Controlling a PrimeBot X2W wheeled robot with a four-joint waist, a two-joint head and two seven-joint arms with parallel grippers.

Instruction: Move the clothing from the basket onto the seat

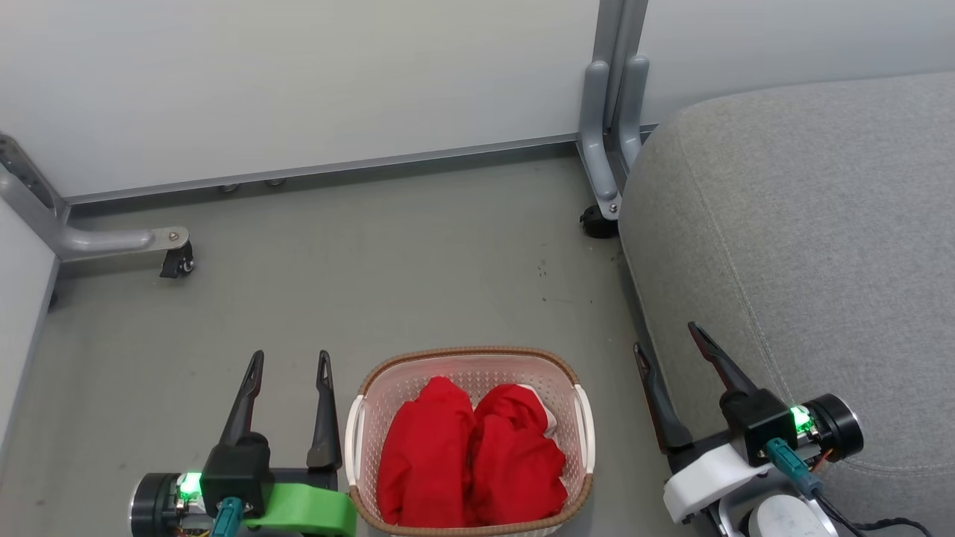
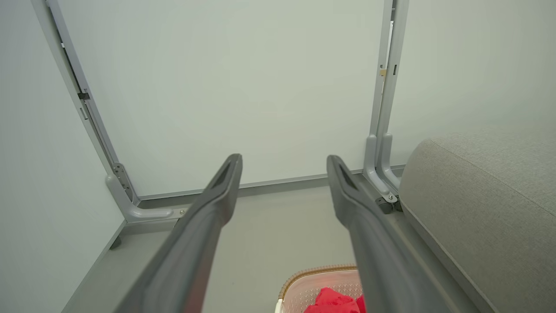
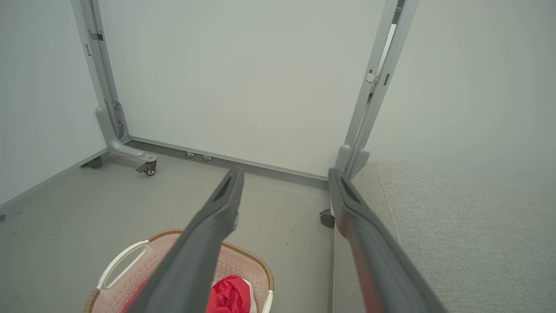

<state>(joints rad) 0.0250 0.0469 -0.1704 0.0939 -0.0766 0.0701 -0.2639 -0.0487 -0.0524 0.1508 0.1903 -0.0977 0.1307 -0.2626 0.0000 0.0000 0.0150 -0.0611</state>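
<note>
Two bright red garments (image 1: 466, 455) lie bunched side by side in the cream perforated basket (image 1: 583, 418) with its brown rim, standing on the floor at the bottom centre of the head view. The clothing (image 2: 334, 301) and the basket (image 2: 299, 282) also appear low in the left wrist view, and the clothing (image 3: 228, 295) and the basket (image 3: 121, 265) in the right wrist view. The grey seat (image 1: 813, 246) fills the right side. My left gripper (image 1: 291, 359) stands open left of the basket, empty. My right gripper (image 1: 664, 335) is open between the basket and the seat's edge, empty.
White partition panels on grey metal feet with castors (image 1: 177, 261) (image 1: 597, 220) close off the back and the left. Grey floor (image 1: 418, 261) lies beyond the basket. A black cable (image 1: 888, 526) trails by my right wrist.
</note>
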